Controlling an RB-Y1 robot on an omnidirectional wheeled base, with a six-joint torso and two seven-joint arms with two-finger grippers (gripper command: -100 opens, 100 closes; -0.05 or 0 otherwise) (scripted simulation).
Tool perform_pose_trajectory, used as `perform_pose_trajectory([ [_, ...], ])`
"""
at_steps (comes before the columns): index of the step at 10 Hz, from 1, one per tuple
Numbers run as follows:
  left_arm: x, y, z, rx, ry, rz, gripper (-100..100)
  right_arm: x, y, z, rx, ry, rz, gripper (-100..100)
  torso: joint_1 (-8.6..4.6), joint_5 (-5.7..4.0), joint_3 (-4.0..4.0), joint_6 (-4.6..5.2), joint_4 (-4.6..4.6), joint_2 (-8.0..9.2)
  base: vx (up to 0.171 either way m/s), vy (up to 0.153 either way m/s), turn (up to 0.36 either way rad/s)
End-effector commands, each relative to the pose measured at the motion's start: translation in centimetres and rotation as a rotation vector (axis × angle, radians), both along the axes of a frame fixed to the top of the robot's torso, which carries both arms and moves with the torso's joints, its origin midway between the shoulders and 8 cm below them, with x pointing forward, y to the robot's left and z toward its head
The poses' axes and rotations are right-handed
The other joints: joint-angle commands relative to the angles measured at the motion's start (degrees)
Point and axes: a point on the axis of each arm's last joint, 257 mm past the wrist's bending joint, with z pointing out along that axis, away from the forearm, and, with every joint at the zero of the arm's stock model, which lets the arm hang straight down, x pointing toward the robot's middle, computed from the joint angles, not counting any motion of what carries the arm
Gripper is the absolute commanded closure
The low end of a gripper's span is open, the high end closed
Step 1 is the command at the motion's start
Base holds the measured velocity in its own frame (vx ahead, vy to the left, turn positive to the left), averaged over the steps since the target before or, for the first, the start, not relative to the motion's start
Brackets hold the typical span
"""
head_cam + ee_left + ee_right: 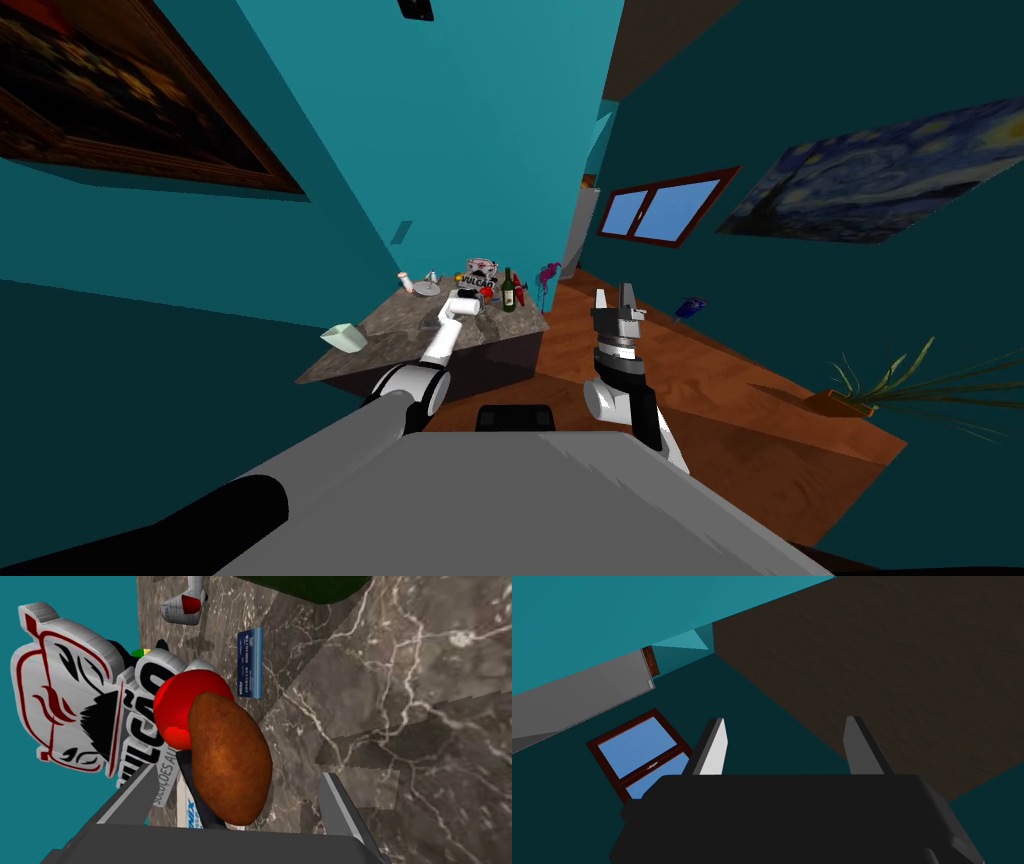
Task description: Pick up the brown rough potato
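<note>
Brown and rough-skinned, the potato (230,758) lies on the dark marbled tabletop (400,701), between the two spread fingers (340,801) of your left hand (239,772). That hand is released, and neither blade touches the potato. A red round object (172,711) sits just beside the potato on its far side, with a white sign (65,696) lettered in black and red behind it. A blue card (250,663) lies flat further along. Your right hand (614,295) is raised beside the tabletop above the wooden floor (720,390), fingers parted, grasping nothing.
</note>
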Motion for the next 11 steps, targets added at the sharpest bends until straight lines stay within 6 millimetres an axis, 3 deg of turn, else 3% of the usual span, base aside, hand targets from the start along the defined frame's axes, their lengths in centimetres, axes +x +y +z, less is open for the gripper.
perform_pose_trajectory([
  [1, 0.1, -0.6, -0.1, -0.006, 0.051, -0.006, -100, 0.0, 0.0, 0.0, 0.000, 0.000, 0.000, 0, 0.00, 0.00, 0.00, 0.00, 0.00, 0.00, 0.029, -0.018, 0.069],
  [3, -0.1, -0.4, -1.2, -0.003, 0.079, -0.002, -100, 0.0, 0.0, 0.0, 0.000, 0.000, 0.000, 0, -0.04, -0.01, -0.01, 0.00, 0.00, -0.03, 0.021, -0.018, 0.018],
  [4, 0.1, -1.1, -0.7, -0.008, 0.116, -0.010, -100, 0.0, 0.0, 0.0, 0.000, 0.000, 0.000, 0, -0.01, 0.00, 0.00, 0.02, -0.01, 0.01, 0.026, -0.022, 0.077],
  [5, -0.3, -0.9, -1.8, -0.005, 0.141, -0.006, -100, 0.0, 0.0, 0.0, 0.000, 0.000, 0.000, 0, -0.06, 0.00, -0.04, 0.04, -0.02, -0.06, 0.032, -0.022, 0.034],
  [6, -0.1, -1.4, -1.1, -0.009, 0.170, -0.014, -100, 0.0, 0.0, 0.0, 0.000, 0.000, 0.000, 0, -0.07, 0.00, -0.07, 0.05, -0.05, -0.10, 0.041, -0.024, 0.083],
  [10, -1.2, -1.4, -3.2, -0.005, 0.271, -0.007, -100, 0.0, 0.0, 0.0, 0.000, 0.000, 0.000, 0, -0.06, 0.00, -0.09, 0.05, -0.05, -0.15, 0.035, -0.019, 0.041],
  [11, -1.0, -1.9, -2.3, -0.006, 0.295, -0.015, -100, 0.0, 0.0, 0.0, 0.000, 0.000, 0.000, 0, -0.06, 0.02, -0.13, 0.07, -0.10, -0.16, 0.051, -0.018, 0.085],
])
